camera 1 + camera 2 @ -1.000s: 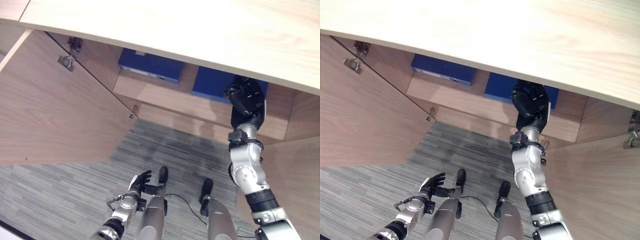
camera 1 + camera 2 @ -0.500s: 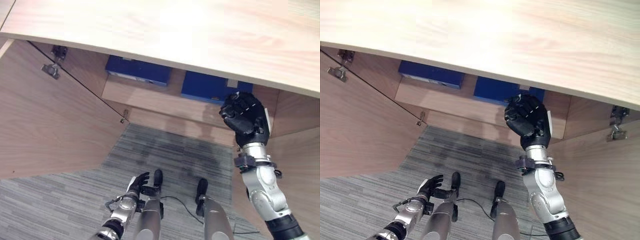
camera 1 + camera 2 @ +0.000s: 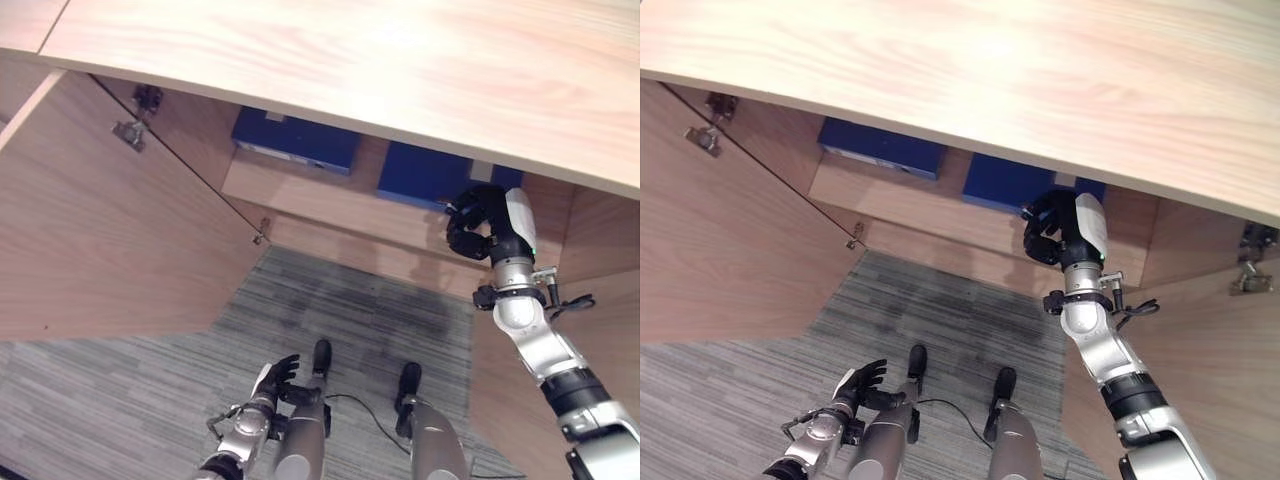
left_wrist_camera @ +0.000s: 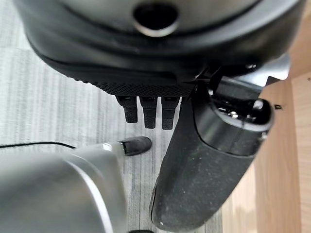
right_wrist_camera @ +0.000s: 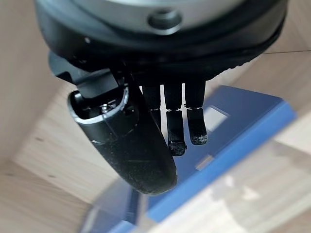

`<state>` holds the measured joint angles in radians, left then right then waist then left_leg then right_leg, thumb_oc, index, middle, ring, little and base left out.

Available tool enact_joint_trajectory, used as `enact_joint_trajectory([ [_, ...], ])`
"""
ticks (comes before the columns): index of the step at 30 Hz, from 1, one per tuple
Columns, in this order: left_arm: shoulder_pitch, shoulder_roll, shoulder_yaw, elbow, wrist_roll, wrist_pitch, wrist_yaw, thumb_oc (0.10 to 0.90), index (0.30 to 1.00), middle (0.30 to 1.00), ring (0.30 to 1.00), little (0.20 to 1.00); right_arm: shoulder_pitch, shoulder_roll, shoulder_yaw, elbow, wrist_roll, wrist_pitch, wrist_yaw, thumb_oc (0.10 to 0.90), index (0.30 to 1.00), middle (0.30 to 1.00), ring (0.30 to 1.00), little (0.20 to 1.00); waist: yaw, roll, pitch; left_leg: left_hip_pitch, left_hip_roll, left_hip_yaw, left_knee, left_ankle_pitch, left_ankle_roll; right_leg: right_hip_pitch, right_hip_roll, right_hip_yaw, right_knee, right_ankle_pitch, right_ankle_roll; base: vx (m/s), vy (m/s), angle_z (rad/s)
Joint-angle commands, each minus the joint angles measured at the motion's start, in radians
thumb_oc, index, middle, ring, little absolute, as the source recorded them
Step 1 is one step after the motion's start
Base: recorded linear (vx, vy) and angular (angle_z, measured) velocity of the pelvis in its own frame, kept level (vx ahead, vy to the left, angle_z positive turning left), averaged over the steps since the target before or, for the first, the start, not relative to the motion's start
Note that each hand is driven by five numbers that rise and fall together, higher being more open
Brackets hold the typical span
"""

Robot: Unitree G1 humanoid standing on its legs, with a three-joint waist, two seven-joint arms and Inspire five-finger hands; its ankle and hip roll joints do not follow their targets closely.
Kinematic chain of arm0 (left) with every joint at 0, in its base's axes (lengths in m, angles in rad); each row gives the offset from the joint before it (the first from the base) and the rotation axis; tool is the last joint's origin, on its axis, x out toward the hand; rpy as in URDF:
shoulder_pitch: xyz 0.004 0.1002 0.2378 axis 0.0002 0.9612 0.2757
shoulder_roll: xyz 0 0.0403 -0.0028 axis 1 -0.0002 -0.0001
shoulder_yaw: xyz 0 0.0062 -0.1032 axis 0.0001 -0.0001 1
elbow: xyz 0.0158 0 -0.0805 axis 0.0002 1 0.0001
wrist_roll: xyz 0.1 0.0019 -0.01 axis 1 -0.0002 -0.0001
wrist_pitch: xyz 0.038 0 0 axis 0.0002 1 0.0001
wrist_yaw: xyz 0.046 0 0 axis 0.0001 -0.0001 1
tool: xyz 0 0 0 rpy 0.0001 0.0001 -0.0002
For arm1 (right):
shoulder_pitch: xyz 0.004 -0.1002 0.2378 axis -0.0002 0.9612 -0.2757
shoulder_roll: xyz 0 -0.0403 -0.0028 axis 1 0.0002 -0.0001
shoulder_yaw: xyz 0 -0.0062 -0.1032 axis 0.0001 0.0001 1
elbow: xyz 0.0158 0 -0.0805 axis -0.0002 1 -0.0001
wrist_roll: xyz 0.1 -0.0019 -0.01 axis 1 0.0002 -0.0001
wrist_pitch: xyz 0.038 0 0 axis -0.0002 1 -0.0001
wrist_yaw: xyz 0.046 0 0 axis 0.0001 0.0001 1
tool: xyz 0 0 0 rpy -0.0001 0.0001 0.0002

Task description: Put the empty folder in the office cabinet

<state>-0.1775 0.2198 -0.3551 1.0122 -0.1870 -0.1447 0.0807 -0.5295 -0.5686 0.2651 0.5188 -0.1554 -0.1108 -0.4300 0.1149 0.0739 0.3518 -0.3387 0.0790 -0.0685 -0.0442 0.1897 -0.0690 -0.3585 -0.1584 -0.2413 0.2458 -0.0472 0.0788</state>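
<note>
Two blue folders lie flat on the shelf inside the open office cabinet: one on the left (image 3: 297, 140) and one on the right (image 3: 430, 172). My right hand (image 3: 482, 225) hovers just in front of the right folder (image 5: 243, 121), apart from it. Its fingers (image 5: 176, 127) are loosely bent and hold nothing. My left hand (image 3: 272, 384) hangs low over the carpet with its fingers spread and empty.
The cabinet's pale wooden top (image 3: 350, 50) juts out above the shelf (image 3: 320, 195). The left door (image 3: 100, 230) stands swung wide open, and the right door (image 3: 1210, 340) is open beside my right arm. Grey carpet (image 3: 340, 300) lies in front.
My right hand has drawn back out of the cabinet from the right blue folder and turned sideways, with nothing in it. The camera has shifted a little. The left hand stays low.
</note>
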Motion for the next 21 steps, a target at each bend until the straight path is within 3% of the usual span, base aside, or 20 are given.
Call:
enact_joint_trajectory([
  [1, -0.006, 0.019, -0.045, 0.005, 0.021, -0.05, 0.001, 0.8, 0.9, 0.9, 0.9, 0.9, -0.11, -0.038, -0.001, -0.04, 0.026, -0.055, -0.087, 0.4, 0.3, 0.3, 0.3, 0.3, 0.016, 0.003, -0.038, 0.039, 0.034, -0.023, 0.042, -0.158, -0.04, 0.006, -0.061, 0.031, 0.027, -0.042, 0.092, -0.02, -0.008, 0.15],
  [2, 0.003, 0.025, -0.054, 0.006, 0.018, -0.054, 0.002, 0.8, 0.9, 0.9, 0.9, 0.9, -0.161, -0.042, 0.009, 0.053, 0.056, -0.045, -0.091, 0.4, 0.3, 0.3, 0.3, 0.3, 0.031, 0.007, -0.032, 0.029, 0.031, -0.03, 0.044, -0.155, -0.04, 0.003, -0.062, 0.027, 0.029, -0.041, 0.091, -0.02, -0.01, 0.16],
  [10, 0.04, 0.053, -0.102, -0.011, 0.017, -0.067, -0.003, 0.8, 0.9, 0.9, 0.9, 0.9, -0.288, -0.075, 0.051, 0.291, 0.117, -0.03, -0.092, 0.4, 0.3, 0.3, 0.3, 0.3, 0.085, 0.028, -0.01, -0.005, 0.019, -0.063, 0.039, -0.137, -0.045, -0.007, -0.069, -0.007, 0.032, -0.043, 0.089, -0.01, -0.006, 0.14],
  [21, 0.056, 0.072, -0.161, -0.054, -0.025, -0.082, 0.003, 0.8, 0.9, 0.9, 0.9, 0.9, -0.429, -0.071, 0.106, 0.57, 0.231, -0.009, -0.073, 0.4, 0.3, 0.3, 0.3, 0.3, 0.127, 0.059, 0.022, -0.043, 0.003, -0.086, 0.04, -0.125, -0.049, -0.034, -0.078, -0.026, 0.051, -0.058, 0.088, -0.01, -0.009, 0.09],
])
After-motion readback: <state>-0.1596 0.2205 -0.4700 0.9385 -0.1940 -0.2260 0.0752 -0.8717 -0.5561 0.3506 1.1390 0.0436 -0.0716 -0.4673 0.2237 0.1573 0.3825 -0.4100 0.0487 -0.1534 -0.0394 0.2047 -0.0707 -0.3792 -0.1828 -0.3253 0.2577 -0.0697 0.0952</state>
